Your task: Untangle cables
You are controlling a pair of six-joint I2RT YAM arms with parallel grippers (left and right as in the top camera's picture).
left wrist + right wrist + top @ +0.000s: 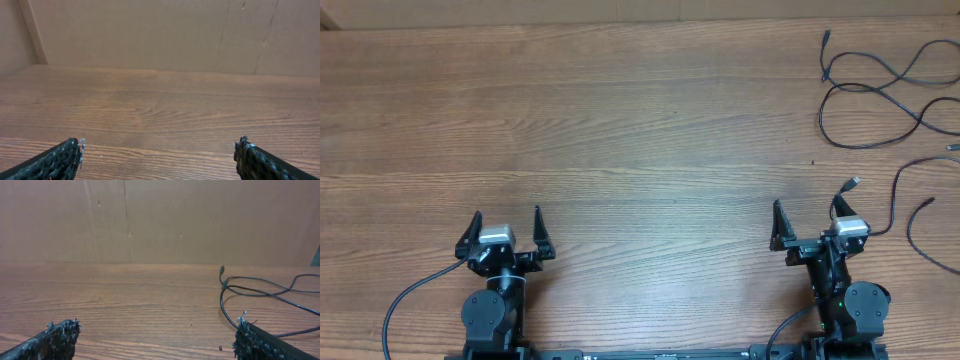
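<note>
Thin black cables (pixel 828 78) lie in loose overlapping loops at the table's far right. One cable end with a small plug (pixel 853 183) rests just beyond my right gripper (pixel 807 208), close to its right finger. Another cable (pixel 910 228) curves along the right edge. The right wrist view has the cable loops (pixel 224 284) ahead on the right, and my right gripper (pixel 157 327) is open over bare wood. At the front left, far from the loose cables, my left gripper (pixel 507 215) is open with nothing in it. Only wood shows between the jaws of that left gripper (pixel 159 147).
The wooden table (pixel 620 120) spans the whole overhead view. A brown board wall (pixel 150 30) stands at the table's far side. Thin black wires (pixel 405 295) curve from the grippers down to the front edge.
</note>
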